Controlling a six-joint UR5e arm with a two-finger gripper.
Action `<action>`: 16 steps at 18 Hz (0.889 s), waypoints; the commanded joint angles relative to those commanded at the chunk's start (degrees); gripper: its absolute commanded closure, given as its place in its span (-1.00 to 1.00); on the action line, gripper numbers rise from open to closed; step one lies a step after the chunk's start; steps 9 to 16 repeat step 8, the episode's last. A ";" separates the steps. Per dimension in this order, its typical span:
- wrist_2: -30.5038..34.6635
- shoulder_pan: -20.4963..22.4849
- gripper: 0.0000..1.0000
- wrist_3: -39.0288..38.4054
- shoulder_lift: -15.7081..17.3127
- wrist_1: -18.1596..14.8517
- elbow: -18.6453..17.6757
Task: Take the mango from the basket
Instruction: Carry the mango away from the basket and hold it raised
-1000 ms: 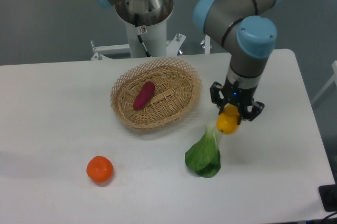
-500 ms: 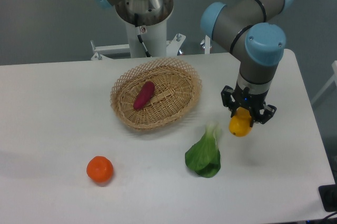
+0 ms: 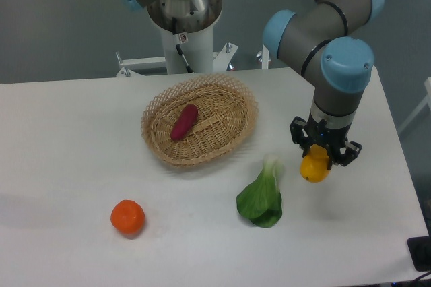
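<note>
Camera view: the mango (image 3: 314,168) is held clamped in the gripper (image 3: 323,159), to the right of the basket (image 3: 199,120) and over the table (image 3: 67,139), just right of a leafy green (image 3: 262,196). Only the fruit's upper part is gripped; the lower half is seen hanging free below the fingers. Risk judged: the smooth skin may slip out if the arm is swung sharply, and the fruit would be dropped onto the table. A dark red vegetable (image 3: 184,122) is left in the basket.
</note>
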 joint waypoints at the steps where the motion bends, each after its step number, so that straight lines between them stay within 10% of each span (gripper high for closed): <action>1: 0.00 0.00 0.35 -0.17 0.00 0.26 -0.09; 16: 1.84 -0.17 0.36 -0.18 -0.35 0.26 0.18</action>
